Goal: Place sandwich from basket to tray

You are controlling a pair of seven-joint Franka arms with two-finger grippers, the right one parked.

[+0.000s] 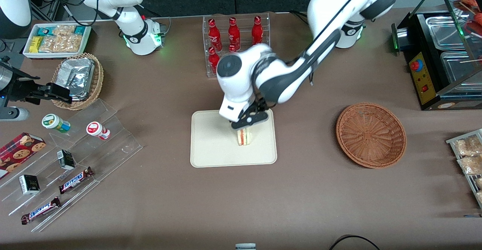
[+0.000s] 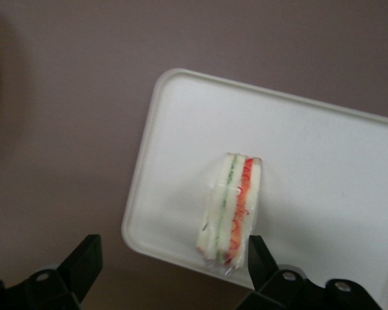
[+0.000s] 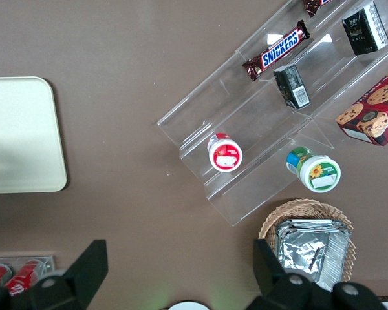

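The sandwich (image 1: 244, 136) stands on its edge on the cream tray (image 1: 211, 144), red and green layers showing. My left gripper (image 1: 248, 124) is well above it. In the left wrist view the gripper (image 2: 171, 265) is open wide. The sandwich (image 2: 231, 206) rests on the tray (image 2: 323, 148) close to one black finger (image 2: 262, 258), and the second finger (image 2: 84, 258) stands well apart over the brown table. The reddish-brown basket (image 1: 371, 135) sits empty toward the working arm's end of the table.
A clear rack of red bottles (image 1: 235, 35) stands farther from the front camera than the tray. Toward the parked arm's end are a clear stepped shelf with snacks (image 1: 75, 156), a tan basket of foil packets (image 1: 77, 78) and a white snack box (image 1: 56, 39). A black machine (image 1: 440, 54) stands past the basket.
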